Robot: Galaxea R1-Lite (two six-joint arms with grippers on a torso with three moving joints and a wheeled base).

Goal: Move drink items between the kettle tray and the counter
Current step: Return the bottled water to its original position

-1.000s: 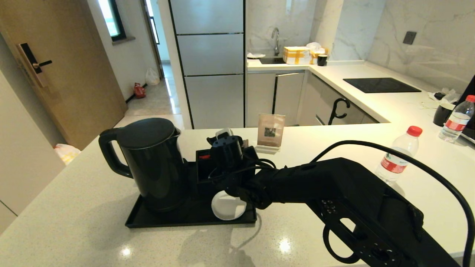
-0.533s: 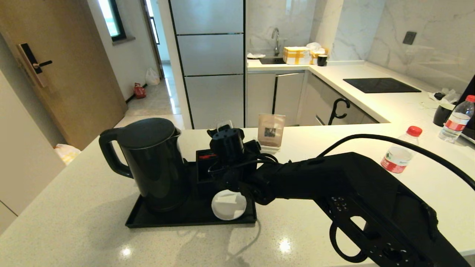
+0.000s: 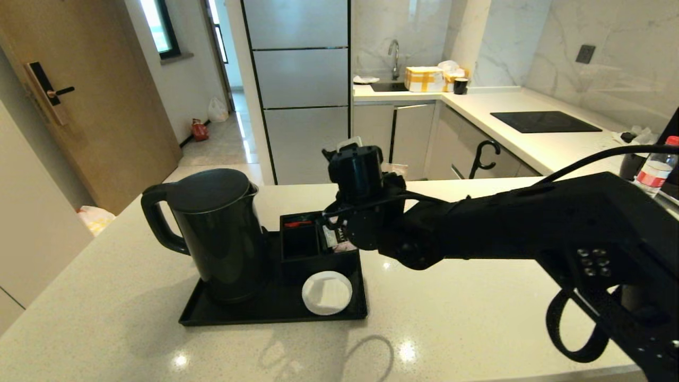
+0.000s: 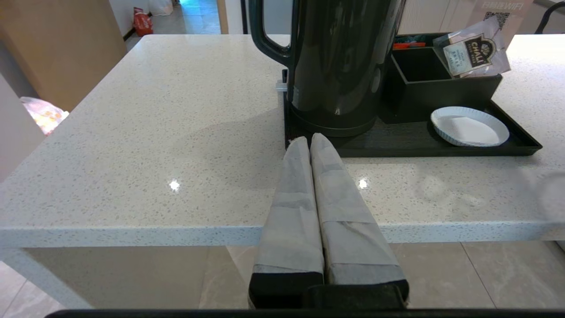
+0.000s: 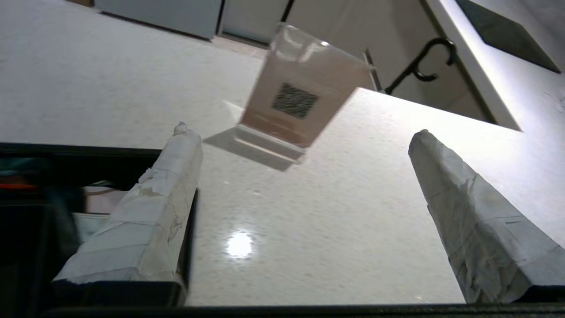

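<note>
The pale pinkish tea sachet point(image 3: 335, 237) point(image 4: 474, 51) leans in the right cell of the small black compartment box point(image 3: 299, 244) on the black kettle tray point(image 3: 238, 317) point(image 4: 441, 152). My right gripper point(image 3: 347, 146) point(image 5: 303, 132) hangs open and empty above the off-white counter point(image 3: 106, 297), just right of that box, facing the QR card point(image 5: 300, 97). A clear water bottle point(image 3: 655, 172) with a red cap shows at the far right; my right arm hides the counter in front of it. My left gripper point(image 4: 309, 140) is shut and empty off the counter's front edge, before the tray.
A black kettle point(image 3: 217, 233) stands on the tray's left half, and a white round dish point(image 3: 327, 293) lies at its front right. A black glass hob point(image 3: 543, 122) is set into the back counter. A dark cup point(image 3: 631, 164) stands by the far bottle.
My right gripper has risen from the compartment box and moved right, uncovering the sachet in the box. The arm now covers the bottle that stood on the counter at right.
</note>
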